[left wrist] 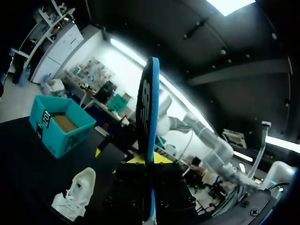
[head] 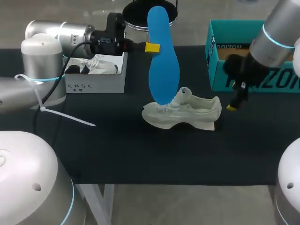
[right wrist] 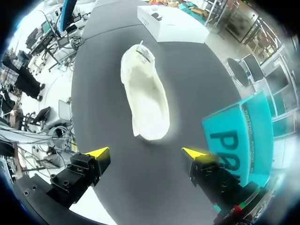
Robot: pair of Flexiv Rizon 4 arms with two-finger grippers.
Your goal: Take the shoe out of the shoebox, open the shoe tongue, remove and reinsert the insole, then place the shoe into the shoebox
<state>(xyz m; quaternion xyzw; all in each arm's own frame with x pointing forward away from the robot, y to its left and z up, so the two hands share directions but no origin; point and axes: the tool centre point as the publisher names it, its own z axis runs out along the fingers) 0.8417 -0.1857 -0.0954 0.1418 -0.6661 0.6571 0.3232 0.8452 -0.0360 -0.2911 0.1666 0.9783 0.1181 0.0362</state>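
A blue insole (head: 163, 61) hangs upright above the toe of the cream shoe (head: 187, 112), its lower end just over the raised tongue. My left gripper (head: 151, 47) is shut on the insole's side edge. In the left wrist view the insole (left wrist: 149, 131) stands edge-on between the fingers of my left gripper (left wrist: 150, 161), with the shoe (left wrist: 77, 194) down on the table. My right gripper (head: 233, 105) hovers open just behind the shoe's heel. Seen from its wrist, the shoe (right wrist: 145, 96) lies ahead of that open gripper (right wrist: 147, 152). The teal shoebox (head: 234, 61) stands open at the back right.
A white box (head: 96, 77) with a white shoe in it sits at the back left, under my left arm. The teal shoebox (right wrist: 243, 136) is close beside my right gripper's finger. The black tabletop (head: 140, 154) is bare in front of the shoe.
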